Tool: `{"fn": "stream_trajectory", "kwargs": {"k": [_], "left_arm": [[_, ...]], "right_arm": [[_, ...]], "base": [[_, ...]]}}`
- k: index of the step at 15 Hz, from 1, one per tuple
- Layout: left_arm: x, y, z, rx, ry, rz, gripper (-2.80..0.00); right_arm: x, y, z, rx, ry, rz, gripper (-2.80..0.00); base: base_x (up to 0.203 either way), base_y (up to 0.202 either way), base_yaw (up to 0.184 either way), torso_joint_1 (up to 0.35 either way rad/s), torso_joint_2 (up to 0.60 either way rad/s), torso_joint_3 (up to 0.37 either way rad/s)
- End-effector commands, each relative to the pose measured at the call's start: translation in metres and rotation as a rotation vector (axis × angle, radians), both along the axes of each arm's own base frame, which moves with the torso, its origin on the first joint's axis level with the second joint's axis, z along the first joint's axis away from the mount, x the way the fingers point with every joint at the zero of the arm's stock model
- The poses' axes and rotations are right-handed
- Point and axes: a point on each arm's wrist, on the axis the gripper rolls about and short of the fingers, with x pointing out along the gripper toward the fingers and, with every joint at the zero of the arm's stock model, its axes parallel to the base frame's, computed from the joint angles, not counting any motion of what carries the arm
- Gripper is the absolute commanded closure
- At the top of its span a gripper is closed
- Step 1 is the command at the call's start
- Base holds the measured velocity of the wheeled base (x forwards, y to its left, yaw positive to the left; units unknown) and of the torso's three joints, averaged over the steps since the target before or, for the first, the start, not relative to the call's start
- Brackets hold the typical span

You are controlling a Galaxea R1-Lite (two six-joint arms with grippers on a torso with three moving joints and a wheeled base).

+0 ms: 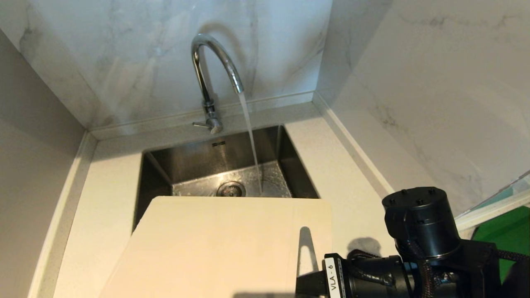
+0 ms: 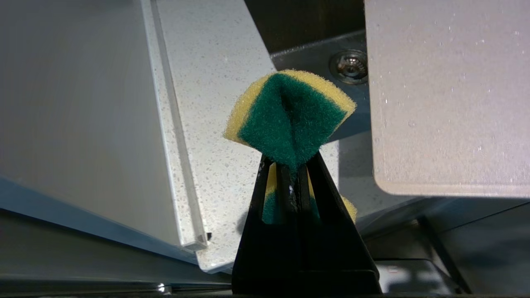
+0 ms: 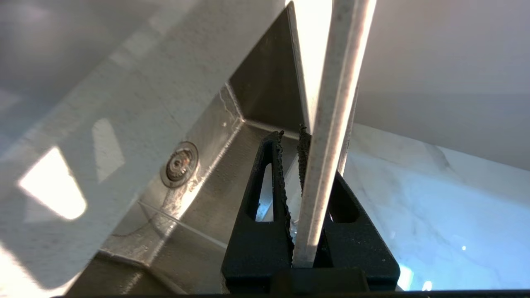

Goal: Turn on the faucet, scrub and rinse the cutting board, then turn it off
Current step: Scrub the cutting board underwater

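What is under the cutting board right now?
The cutting board overhangs the sink; beyond its far edge show the drain and wet floor. The basin's near part and front rim are covered.

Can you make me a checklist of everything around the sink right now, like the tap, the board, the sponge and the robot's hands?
Surface: pale speckled countertop around a steel sink.
Job's things: faucet running, water falling into the sink near the drain; cutting board held over the sink's near edge, not under the stream.
Clutter: nothing seen.
Grippers: left gripper shut on a yellow and green sponge, beside the board; right gripper shut on the cutting board's edge.
Cables: black braided cable along the right arm.
Surroundings: marble-look walls; something green at far right.
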Motion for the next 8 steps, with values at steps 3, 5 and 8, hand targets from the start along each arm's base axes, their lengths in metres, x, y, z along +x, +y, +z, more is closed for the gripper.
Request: {"fn": "stream_trajectory", "kwargs": {"k": [3,5,8], "left_arm": [[-0.001,0.000,0.067,0.022,0.002,0.007,0.00],[0.015,0.000,0.118,0.026,0.025,-0.002,0.00],[0.044,0.000,0.190,0.046,0.024,-0.018,0.00]], "right_arm": [[0.007,0.005,-0.002,-0.007,-0.003,0.009,0.00],[0.007,0.004,-0.002,-0.006,-0.003,0.007,0.00],[0.008,0.005,-0.003,-0.008,0.001,0.007,0.00]], "base": [[0.000,0.000,0.000,0.000,0.00,0.000],[0.000,0.000,0.000,0.000,0.00,0.000],[0.000,0.000,0.000,0.000,0.00,0.000]]}}
